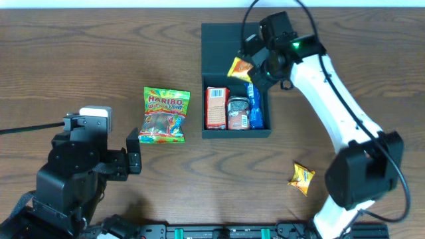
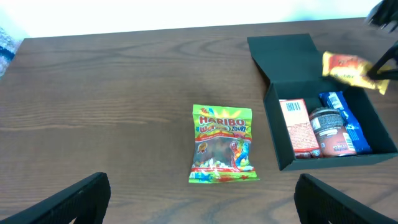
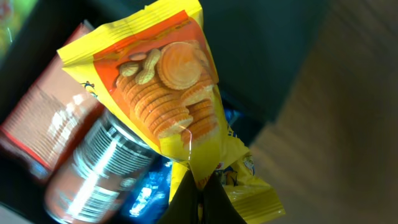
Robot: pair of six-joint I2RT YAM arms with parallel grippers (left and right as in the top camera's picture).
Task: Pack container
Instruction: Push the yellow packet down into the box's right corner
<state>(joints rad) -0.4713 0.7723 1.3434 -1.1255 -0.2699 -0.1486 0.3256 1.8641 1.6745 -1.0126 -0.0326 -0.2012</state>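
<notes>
The container is a dark square box with its flap lid lying open at the back. My right gripper hangs over the box's back right part, shut on the sealed edge of a yellow-orange snack pack, which also shows in the overhead view. In the right wrist view the fingers pinch the pack's seam. Inside lie a red carton, a can and a blue packet. My left gripper stands open at the front left, holding nothing.
A green Haribo bag lies flat on the wooden table just left of the box and ahead of the left gripper. A second yellow-orange snack pack lies at the front right, near the right arm's base.
</notes>
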